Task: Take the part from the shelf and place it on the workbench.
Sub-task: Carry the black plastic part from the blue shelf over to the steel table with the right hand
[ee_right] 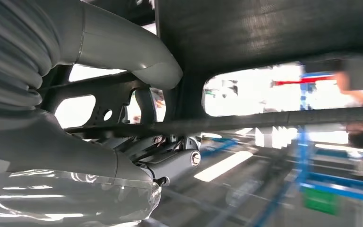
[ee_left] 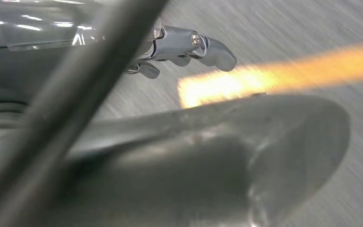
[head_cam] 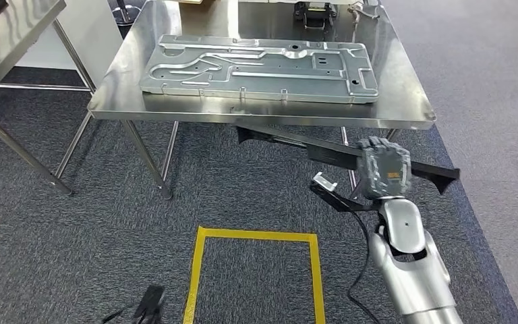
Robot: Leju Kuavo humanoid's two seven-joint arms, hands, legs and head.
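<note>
Black and long, the slotted part sits in the right hand's closed grip at centre right of the head view, below the steel workbench edge, so pickup looks done and placing remains; the left hand is open and empty.

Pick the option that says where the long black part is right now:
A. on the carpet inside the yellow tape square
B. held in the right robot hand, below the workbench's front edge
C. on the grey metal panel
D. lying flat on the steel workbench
B: the right robot hand grips the long black part, which hangs below the front edge of the workbench, above the carpet.
</note>
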